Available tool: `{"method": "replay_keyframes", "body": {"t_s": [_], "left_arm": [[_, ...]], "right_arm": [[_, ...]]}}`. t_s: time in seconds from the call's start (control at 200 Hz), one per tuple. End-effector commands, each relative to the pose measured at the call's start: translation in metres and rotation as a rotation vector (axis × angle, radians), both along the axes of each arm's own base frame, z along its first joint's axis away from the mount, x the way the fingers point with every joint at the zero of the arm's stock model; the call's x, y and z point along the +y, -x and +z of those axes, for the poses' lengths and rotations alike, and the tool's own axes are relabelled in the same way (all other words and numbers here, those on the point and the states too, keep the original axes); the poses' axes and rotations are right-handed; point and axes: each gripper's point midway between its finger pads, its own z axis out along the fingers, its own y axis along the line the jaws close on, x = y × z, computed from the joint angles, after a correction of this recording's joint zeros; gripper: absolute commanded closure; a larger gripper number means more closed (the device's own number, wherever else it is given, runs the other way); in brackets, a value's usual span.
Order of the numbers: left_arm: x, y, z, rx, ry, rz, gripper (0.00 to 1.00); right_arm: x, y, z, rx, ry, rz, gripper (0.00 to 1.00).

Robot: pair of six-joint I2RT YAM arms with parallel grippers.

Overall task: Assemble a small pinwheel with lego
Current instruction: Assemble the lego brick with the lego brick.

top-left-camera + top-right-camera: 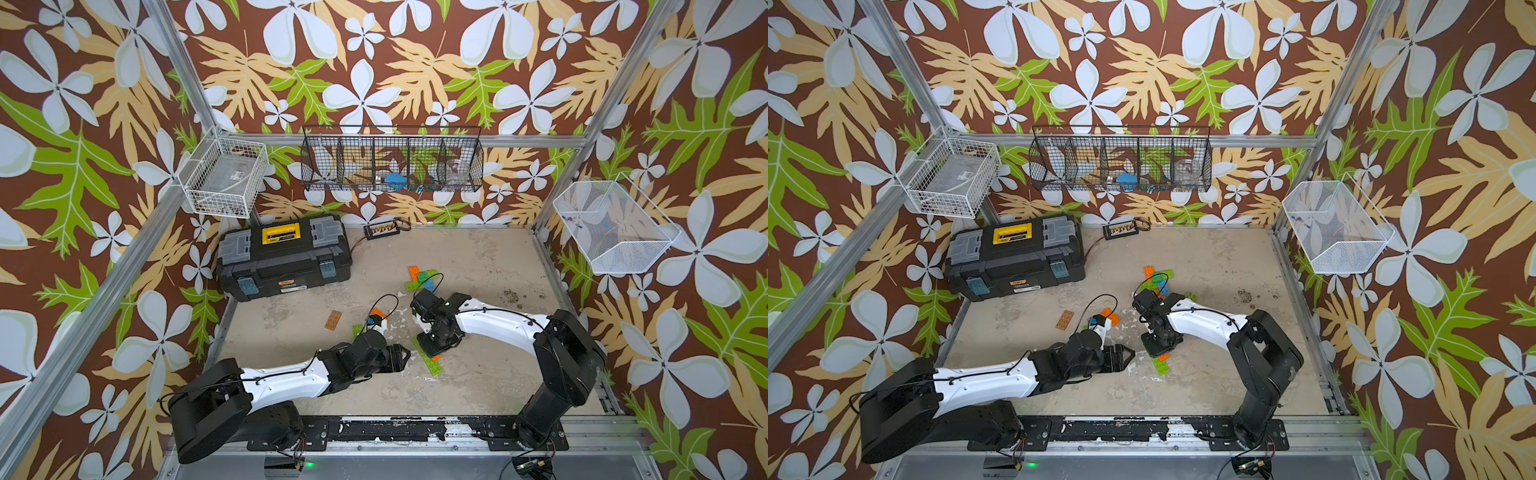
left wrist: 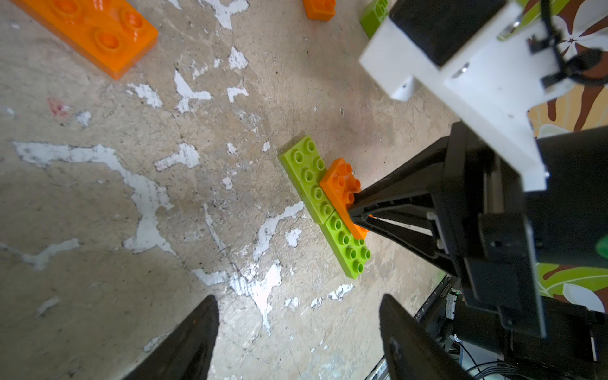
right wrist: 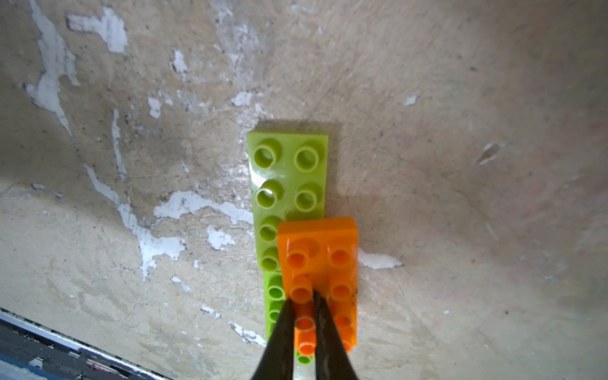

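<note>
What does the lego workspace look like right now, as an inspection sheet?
Surface: worn table, paint chipped.
Job's things: orange brick atop two lime bricks laid end to end; loose pile farther back; brown brick apart.
Clutter: black toolbox, small board.
Grippers: right gripper shut, tips on orange brick; left gripper open, empty.
Cables: black loop over left wrist.
Surroundings: wire baskets, floral walls.

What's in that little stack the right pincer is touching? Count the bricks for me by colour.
Green bricks: 2, lying end to end
Orange brick: 1, on top over their joint, with the right pincer touching it
Total: 3
</note>
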Motion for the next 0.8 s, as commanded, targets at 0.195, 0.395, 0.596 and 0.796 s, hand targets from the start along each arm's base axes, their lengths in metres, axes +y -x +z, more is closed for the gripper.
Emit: {"method": "replay_keyframes", "body": {"t_s": [0.195, 0.395, 0.596, 0.796], "left_arm": [[0.000, -0.002, 0.001, -0.009, 0.007, 0.003, 0.22], [0.000, -0.003, 0.002, -0.009, 0.014, 0.005, 0.22], [0.000, -0.002, 0.002, -0.008, 0.014, 0.000, 0.22], [0.002, -0.002, 0.002, -0.010, 0.016, 0.004, 0.22]], "right_arm": [[-0.009, 0.013, -0.013, 0.015, 0.099, -0.004, 0.85], [-0.012, 0.025, -0.020, 0.038, 0.125, -0.014, 0.84], [-0.014, 0.029, -0.020, 0.047, 0.134, -0.023, 0.85], [-0.024, 0.041, -0.021, 0.068, 0.164, -0.028, 0.85]]}}
